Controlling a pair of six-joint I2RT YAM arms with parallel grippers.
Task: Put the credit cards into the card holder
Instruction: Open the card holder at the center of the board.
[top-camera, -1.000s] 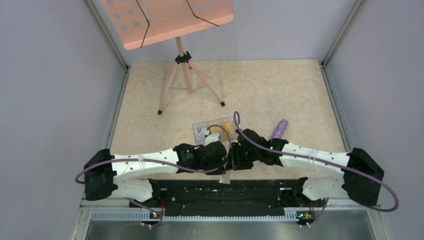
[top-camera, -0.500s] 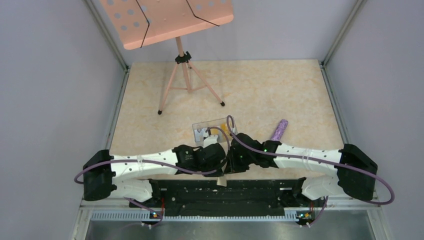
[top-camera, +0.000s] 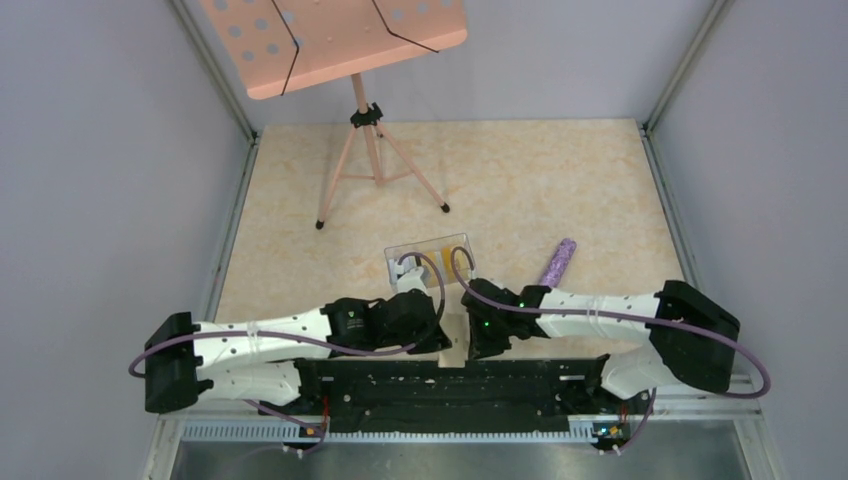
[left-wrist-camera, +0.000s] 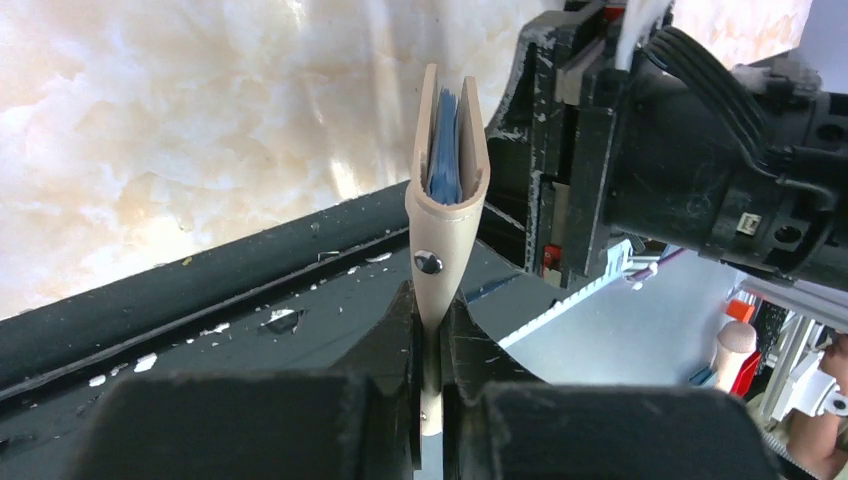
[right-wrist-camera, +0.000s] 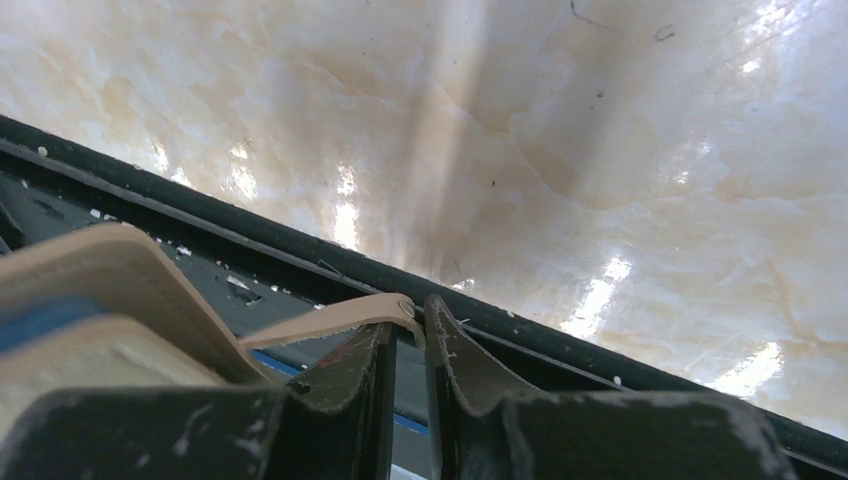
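Evidently little is done: the cards lie in the clear box on the tabletop, and the holder shows only its blue lining, so every card seems left to load. The holder stands upright at the near edge, over the black rail. The left gripper is pressed together on its snap tab from below. The right gripper has its jaws drawn to a narrow slit, with a tan flap edge at their tips; I cannot tell whether it grips the flap. Both arms stretch low along the near edge, their wrists meeting at the centre, probably to spread the holder open.
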